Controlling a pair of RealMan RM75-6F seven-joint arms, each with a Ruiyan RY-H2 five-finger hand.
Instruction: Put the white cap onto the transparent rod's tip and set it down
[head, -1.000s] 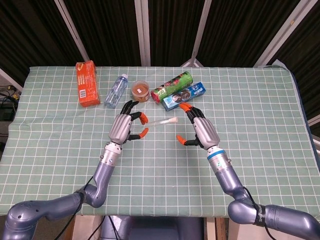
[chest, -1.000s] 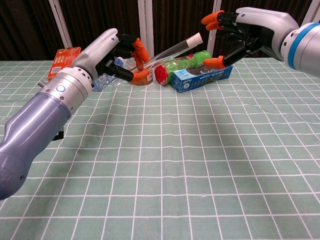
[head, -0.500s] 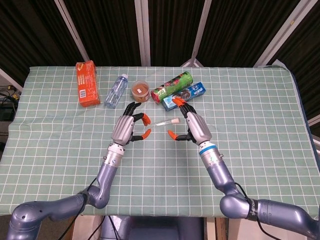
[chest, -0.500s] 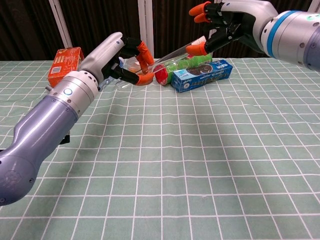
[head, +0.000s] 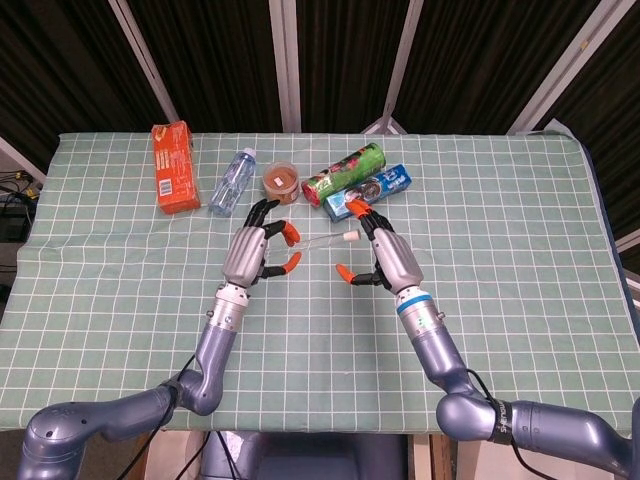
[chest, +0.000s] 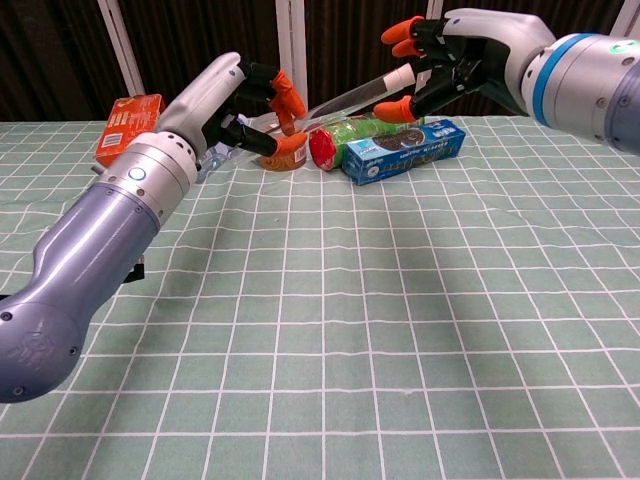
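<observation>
Above the middle of the table (head: 500, 300), the left hand holds up the transparent rod (chest: 345, 98). The left hand (head: 258, 253) pinches the rod's left end with its orange-tipped fingers. The right hand (head: 382, 257) has closed in on the white cap (head: 350, 237) at the rod's right end; a second ago it hung open just to the right of it, half a second ago it was already around it. In the chest view its fingertips (chest: 395, 110) now sit around the cap, thumb below and fingers above. It does not pinch the cap; whether it touches it, cannot tell.

Cap looks already seated on the tip, and the right hand is still open around it; the set-down remains.

Rod's long axis runs left-right, roughly level in the head view. In the chest view it rises from lower left to upper right, capped tip pointing right. It hangs in the air, just near of the orange-lidded cup (head: 281, 181), green can (head: 344, 171) and blue box (head: 368, 191). Red carton (head: 171, 166) and water bottle (head: 232, 182) lie far left.
</observation>
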